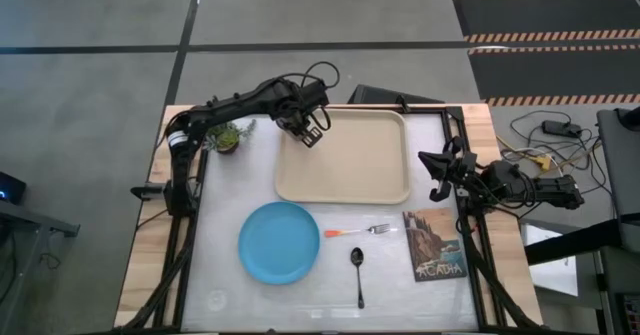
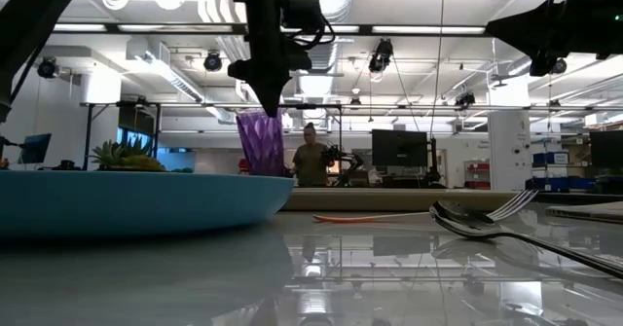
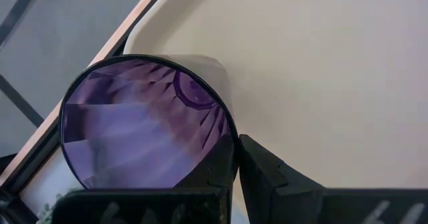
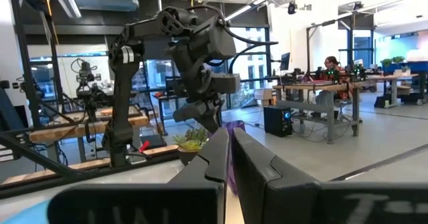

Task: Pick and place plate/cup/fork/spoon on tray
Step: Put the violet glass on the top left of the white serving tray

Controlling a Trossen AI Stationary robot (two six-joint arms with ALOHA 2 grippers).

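Left gripper (image 1: 311, 133): fingers clamped on the cup (image 3: 144, 127), held over the tray's (image 1: 350, 190) far-left corner, close to the rim. Risk: released here, cup may catch the rim and tip off. Right gripper (image 1: 437, 175): idle right of tray, fingers together.

— What do we see of the machine itself?
— We see two dark, jointed arms; the left arm (image 1: 240, 105) has black cables looping off its wrist and a pale band near its elbow.
— And the fingers?
— We see the left gripper (image 1: 312, 133) and right gripper (image 1: 438, 175) both matte black, angular, blocky.
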